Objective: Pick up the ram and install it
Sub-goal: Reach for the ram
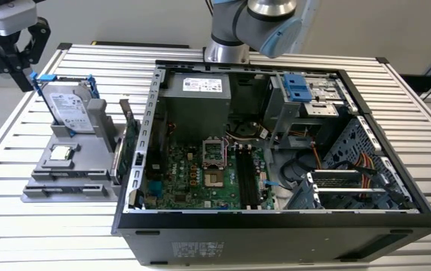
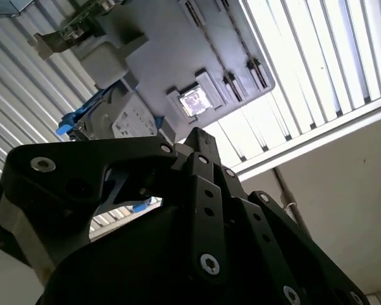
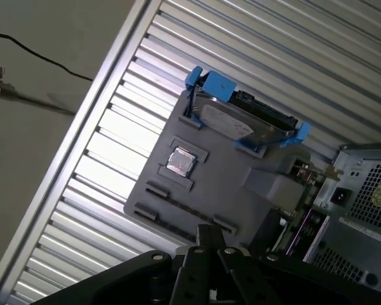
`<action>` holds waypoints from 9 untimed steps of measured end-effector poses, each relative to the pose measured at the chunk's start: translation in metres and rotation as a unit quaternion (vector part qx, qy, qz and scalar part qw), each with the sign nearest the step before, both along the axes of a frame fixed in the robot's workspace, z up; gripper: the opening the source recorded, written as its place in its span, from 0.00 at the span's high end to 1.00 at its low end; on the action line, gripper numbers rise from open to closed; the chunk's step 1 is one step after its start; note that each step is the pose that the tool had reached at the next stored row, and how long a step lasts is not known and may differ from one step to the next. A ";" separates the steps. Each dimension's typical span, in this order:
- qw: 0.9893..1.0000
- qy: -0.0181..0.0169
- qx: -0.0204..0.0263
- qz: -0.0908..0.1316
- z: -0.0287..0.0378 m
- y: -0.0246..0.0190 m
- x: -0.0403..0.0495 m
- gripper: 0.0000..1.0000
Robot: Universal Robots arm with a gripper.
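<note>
The ram (image 1: 118,161) stands on edge as two dark, narrow strips at the front of the grey holder (image 1: 57,189), beside the open computer case (image 1: 275,220). Just beside it, on the case side, is the larger green card (image 1: 133,141). The long black memory slots (image 1: 247,180) lie on the motherboard inside the case. My gripper (image 1: 12,68) hangs high at the exterior view's far left, above and behind the holder and well away from the ram. In both wrist views its black fingers meet at one tip (image 3: 209,232) (image 2: 197,136), shut on nothing.
A silver hard drive (image 1: 72,110) in a blue-trimmed frame stands at the back of the holder, with a small square chip (image 1: 62,152) in front of it. The slatted metal table (image 1: 42,231) has bare room along its front left. The arm's base (image 1: 226,51) rises behind the case.
</note>
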State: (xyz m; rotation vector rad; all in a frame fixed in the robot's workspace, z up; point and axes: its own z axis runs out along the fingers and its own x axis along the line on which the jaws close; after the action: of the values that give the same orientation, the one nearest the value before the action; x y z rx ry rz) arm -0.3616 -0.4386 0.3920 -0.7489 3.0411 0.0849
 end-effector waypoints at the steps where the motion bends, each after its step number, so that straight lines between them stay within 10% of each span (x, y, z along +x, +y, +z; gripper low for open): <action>1: 1.000 0.000 0.000 0.005 0.0000 0.0000 0.0000 1.00; 9: 0.998 0.000 0.000 0.061 0.0000 0.0000 0.0000 1.00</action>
State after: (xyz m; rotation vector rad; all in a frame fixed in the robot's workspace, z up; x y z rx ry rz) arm -0.3616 -0.4386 0.3921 -0.9333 2.9932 0.0856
